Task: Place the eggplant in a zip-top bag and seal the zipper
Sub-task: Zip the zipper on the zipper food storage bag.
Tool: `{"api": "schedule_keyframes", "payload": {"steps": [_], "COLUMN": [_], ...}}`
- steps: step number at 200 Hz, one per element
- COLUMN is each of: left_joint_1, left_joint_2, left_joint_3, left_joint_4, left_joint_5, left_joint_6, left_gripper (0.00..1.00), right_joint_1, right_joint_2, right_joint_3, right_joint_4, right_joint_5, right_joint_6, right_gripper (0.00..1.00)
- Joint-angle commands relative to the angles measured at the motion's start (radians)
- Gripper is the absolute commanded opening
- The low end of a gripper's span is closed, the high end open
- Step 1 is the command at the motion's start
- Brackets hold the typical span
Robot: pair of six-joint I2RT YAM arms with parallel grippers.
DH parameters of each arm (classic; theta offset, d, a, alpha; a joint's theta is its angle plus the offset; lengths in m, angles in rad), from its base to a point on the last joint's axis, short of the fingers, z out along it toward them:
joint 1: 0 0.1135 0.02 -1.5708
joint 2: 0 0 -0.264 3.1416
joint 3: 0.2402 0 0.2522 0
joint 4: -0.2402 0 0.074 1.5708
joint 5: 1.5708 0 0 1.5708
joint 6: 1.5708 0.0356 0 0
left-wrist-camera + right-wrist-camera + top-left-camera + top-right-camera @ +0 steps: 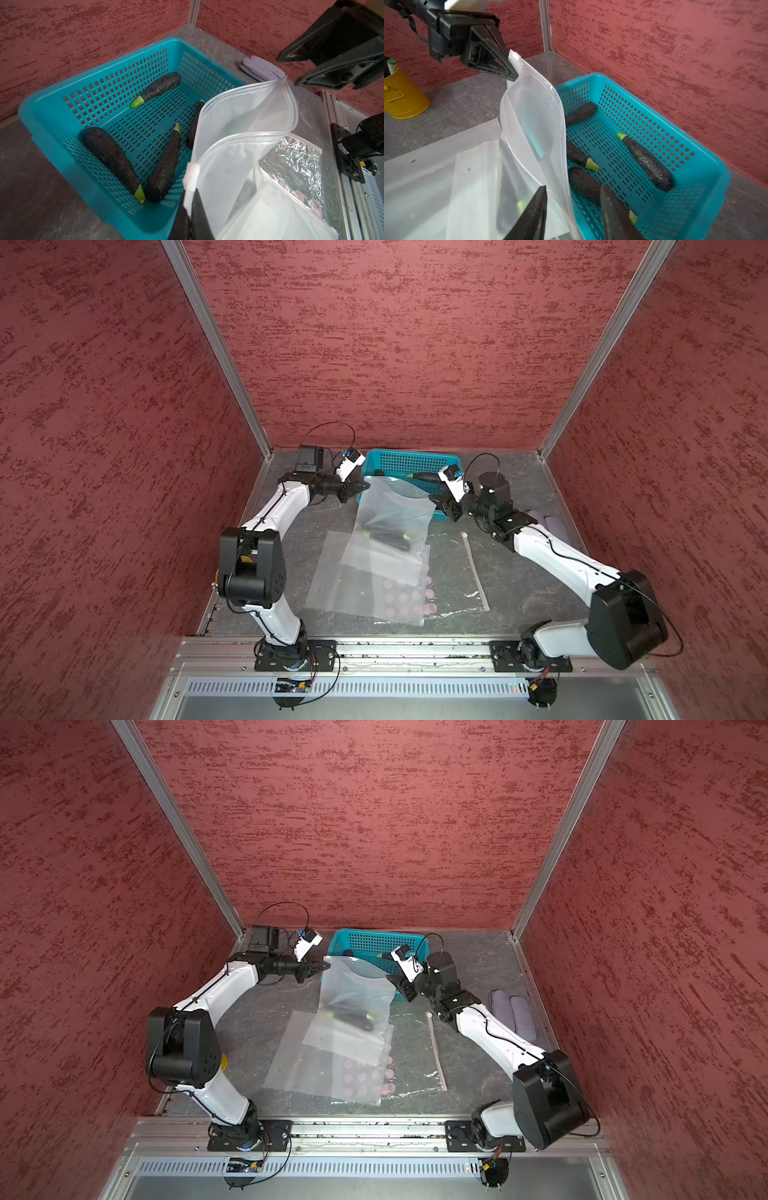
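Eggplant (386,537) inside zip-top bag (390,502); left claw (365,486) pinched shut on its corner; right claw (573,187) half-open astride rim, gripping nothing. One-corner hold may let mouth sag.

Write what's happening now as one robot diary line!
bag: held up, mouth open | left tool: shut on bag corner | right tool: open at opposite edge | eggplant: inside bag | zipper: unsealed

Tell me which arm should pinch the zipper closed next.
Likely right. The right gripper is open with the rim of the zip-top bag between its jaws; the left gripper is shut on the opposite corner, anchoring it. The eggplant lies inside.
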Motion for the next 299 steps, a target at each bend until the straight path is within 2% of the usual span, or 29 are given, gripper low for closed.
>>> {"api": "schedule_keyframes", "payload": {"steps": [1, 50, 94, 123, 176, 265, 299], "left_joint_1": [-0.036, -0.099, -0.161, -0.170, -0.188, -0.194, -0.196], "left_joint_2": [-0.062, -0.126, -0.167, -0.199, -0.226, -0.219, -0.219], "left_joint_3": [-0.010, -0.008, -0.021, -0.047, -0.085, -0.093, -0.099], "left_joint_4": [-0.022, -0.024, -0.069, -0.081, -0.088, -0.101, -0.100], "left_joint_5": [-0.059, -0.032, 0.006, 0.021, 0.007, -0.032, -0.039], "left_joint_6": [0.009, -0.046, -0.033, -0.032, -0.018, -0.010, -0.009], "left_gripper": [0.00, 0.00, 0.00, 0.00, 0.00, 0.00, 0.00], "right_joint_1": [-0.001, 0.015, 0.072, 0.109, 0.139, 0.142, 0.142], "right_joint_2": [-0.037, 0.019, 0.130, 0.198, 0.258, 0.247, 0.253], "right_joint_3": [0.056, 0.185, 0.315, 0.396, 0.450, 0.481, 0.496], "right_joint_4": [-0.026, -0.070, -0.141, -0.227, -0.267, -0.339, -0.344], "right_joint_5": [0.028, -0.128, -0.255, -0.297, -0.387, -0.410, -0.413], "right_joint_6": [-0.022, -0.021, -0.079, -0.130, -0.148, -0.165, -0.156], "right_gripper": [0.44, 0.42, 0.40, 0.38, 0.31, 0.25, 0.32]}}
